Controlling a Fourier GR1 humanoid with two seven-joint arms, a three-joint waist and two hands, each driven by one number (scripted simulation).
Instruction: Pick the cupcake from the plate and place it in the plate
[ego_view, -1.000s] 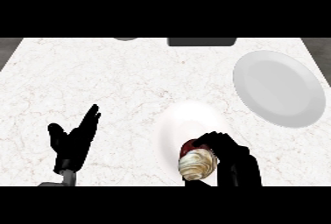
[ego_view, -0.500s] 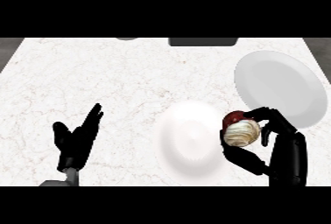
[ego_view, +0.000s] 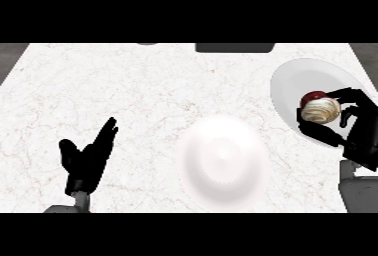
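A cupcake (ego_view: 320, 109) with pale swirled frosting and a dark red base is held in my right hand (ego_view: 353, 127), whose fingers and thumb curl round it. It hangs over the grey-white plate (ego_view: 295, 82) at the right edge of the counter. A second, white plate (ego_view: 221, 162) lies bare near the counter's front middle, to the left of that hand. At the lower left my left hand (ego_view: 87, 159) rests open, fingers up, apart from both plates.
The marble counter (ego_view: 133, 90) stretches wide to the left and back. A dark object (ego_view: 235, 47) sits at the back edge, with a smaller grey one (ego_view: 148, 43) to its left.
My right hand has carried the cupcake from over the white front plate to the right and away from me, over the right-hand plate. The left hand has barely moved.
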